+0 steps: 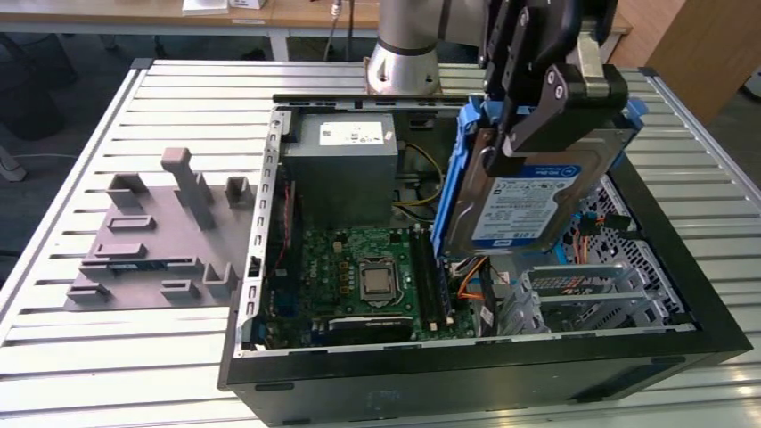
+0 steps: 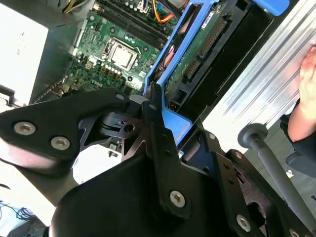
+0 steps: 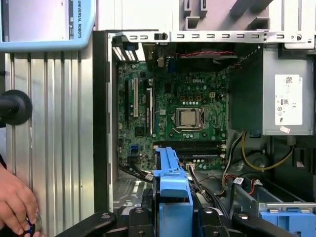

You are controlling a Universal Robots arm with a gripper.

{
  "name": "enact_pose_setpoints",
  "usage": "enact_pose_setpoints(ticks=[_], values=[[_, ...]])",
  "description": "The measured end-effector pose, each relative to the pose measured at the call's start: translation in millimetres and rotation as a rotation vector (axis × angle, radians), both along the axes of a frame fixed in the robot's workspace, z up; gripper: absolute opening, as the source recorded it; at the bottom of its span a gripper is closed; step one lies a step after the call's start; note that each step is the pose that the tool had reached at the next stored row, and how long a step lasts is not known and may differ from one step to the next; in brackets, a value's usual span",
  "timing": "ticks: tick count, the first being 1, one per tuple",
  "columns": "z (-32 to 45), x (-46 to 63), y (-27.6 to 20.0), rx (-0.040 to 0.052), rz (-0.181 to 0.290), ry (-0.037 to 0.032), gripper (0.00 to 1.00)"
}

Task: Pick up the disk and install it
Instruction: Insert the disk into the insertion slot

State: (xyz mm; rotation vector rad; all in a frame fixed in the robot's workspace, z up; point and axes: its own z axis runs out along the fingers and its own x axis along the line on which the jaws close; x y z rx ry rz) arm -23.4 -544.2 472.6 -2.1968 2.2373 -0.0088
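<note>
Far off the jaws toward the exterior view's left, a grey fixture plate (image 1: pixel 143 259); beneath them, the open computer case (image 1: pixel 476 383), motherboard (image 1: pixel 356 267) bare; pickup done — gripper (image 1: pixel 537 134) clamped onto the disk (image 1: pixel 523 205), held tilted, nearly on edge, above the case; silver, white-and-blue label, blue bracket (image 1: pixel 452 192); installing left — not yet seated.

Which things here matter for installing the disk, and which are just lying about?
In the job: the disk, held by the gripper over the open computer case.
Lying about: grey fixture plate on the exterior view's left; grey power supply box; a person's hand.
</note>
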Motion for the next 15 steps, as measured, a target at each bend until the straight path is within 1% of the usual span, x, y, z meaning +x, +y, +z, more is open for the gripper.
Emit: enact_pose_setpoints(ticks=[2, 7, 10, 15], values=[[-0.5, 1.8, -2.0, 0.0000, 0.000, 0.0000, 0.36], [-2.2, 3.5, -12.2, -0.0001, 0.000, 0.0000, 0.36], [-3.3, 6.4, -14.3, 0.0001, 0.000, -0.0001, 0.36], [-4.5, 15.3, -15.7, -0.0002, 0.000, 0.0000, 0.36]])
